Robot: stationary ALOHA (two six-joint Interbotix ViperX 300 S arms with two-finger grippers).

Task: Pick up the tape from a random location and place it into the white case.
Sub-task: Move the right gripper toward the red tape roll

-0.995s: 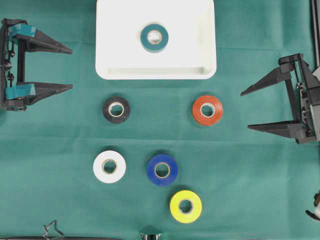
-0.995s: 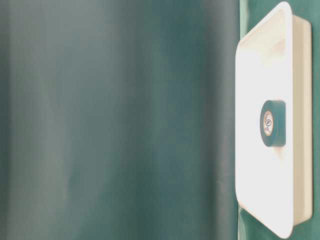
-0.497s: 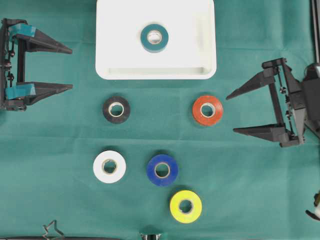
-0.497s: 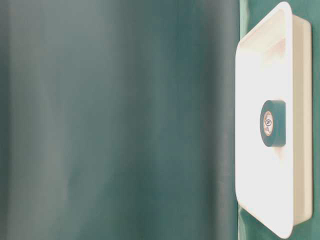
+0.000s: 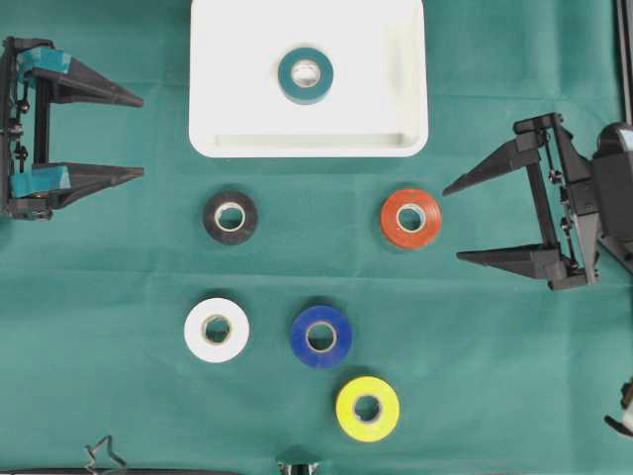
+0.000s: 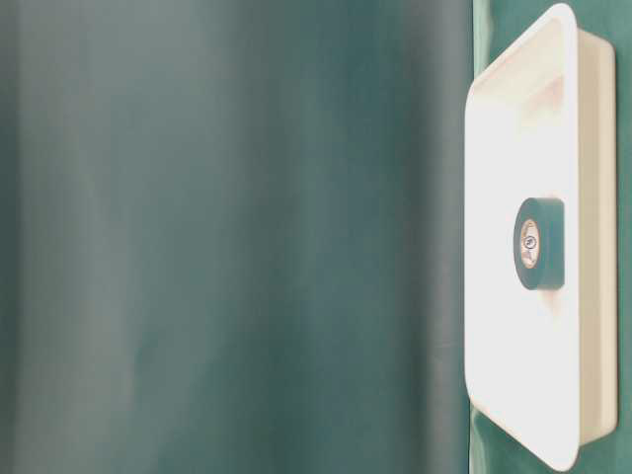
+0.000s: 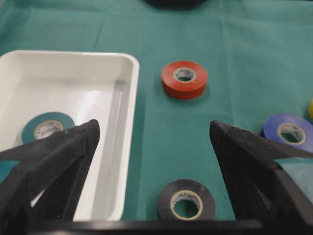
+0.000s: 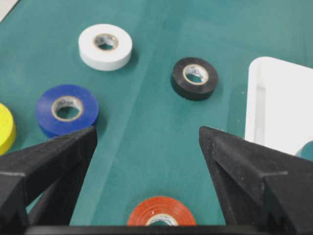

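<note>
Facing the red tape (image 5: 411, 218) from three o'clock, our right gripper (image 5: 458, 222) gapes empty. Our left gripper (image 5: 140, 137) stands released at nine o'clock; teal tape (image 5: 305, 74) lies in the white case (image 5: 227, 99).

A teal tape roll (image 5: 305, 75) is seen lying flat inside the white case (image 5: 223, 99) — five other rolls (image 5: 410, 218) are laid on the green cloth.
</note>
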